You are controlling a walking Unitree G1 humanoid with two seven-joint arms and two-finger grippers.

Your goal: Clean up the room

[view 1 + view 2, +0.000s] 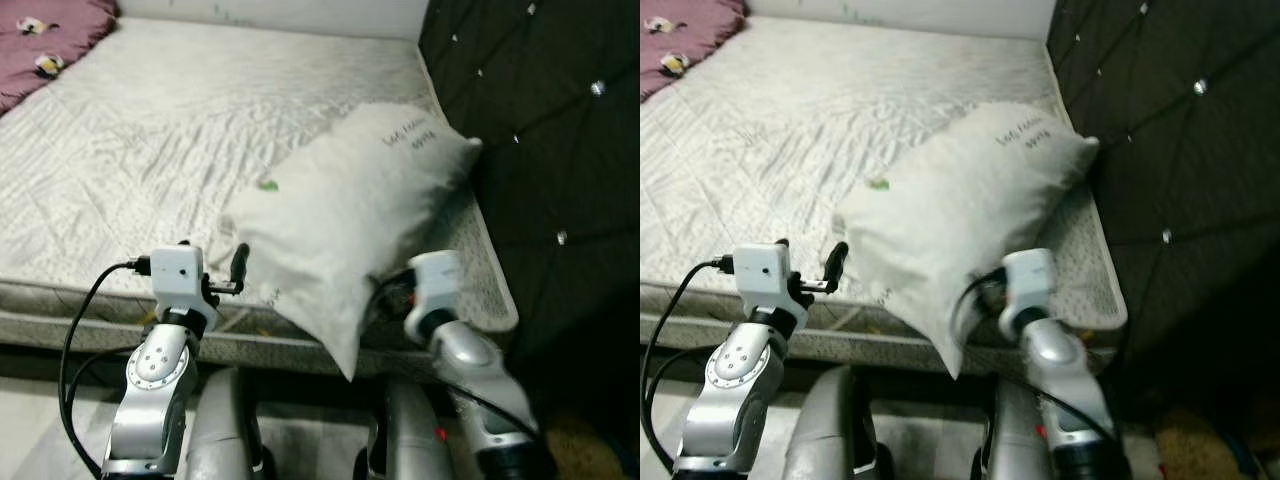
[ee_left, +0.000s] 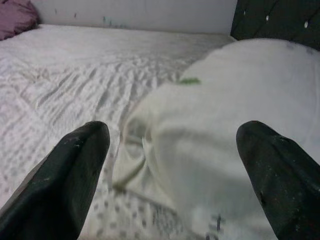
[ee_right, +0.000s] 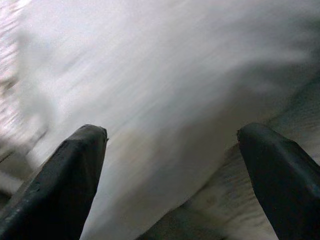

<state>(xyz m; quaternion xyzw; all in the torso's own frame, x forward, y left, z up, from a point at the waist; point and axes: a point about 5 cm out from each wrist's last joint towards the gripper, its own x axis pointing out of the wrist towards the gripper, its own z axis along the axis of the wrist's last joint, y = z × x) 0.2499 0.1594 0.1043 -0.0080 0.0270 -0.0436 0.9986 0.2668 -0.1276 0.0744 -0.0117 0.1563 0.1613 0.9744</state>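
Note:
A large white pillow lies tilted on the right side of the bed, with one corner hanging over the front edge. My left gripper is open at the pillow's left corner, just short of it; in the left wrist view the pillow lies ahead between the two black fingers. My right gripper is open, low at the pillow's right underside. The pillow is blurred and close between its fingers, and its fingertips are hidden behind the pillow in the eye views.
A dark tufted headboard rises along the bed's right side. A purple blanket lies at the far left corner of the mattress. A white wall runs behind the bed. The floor and my legs are below the bed's front edge.

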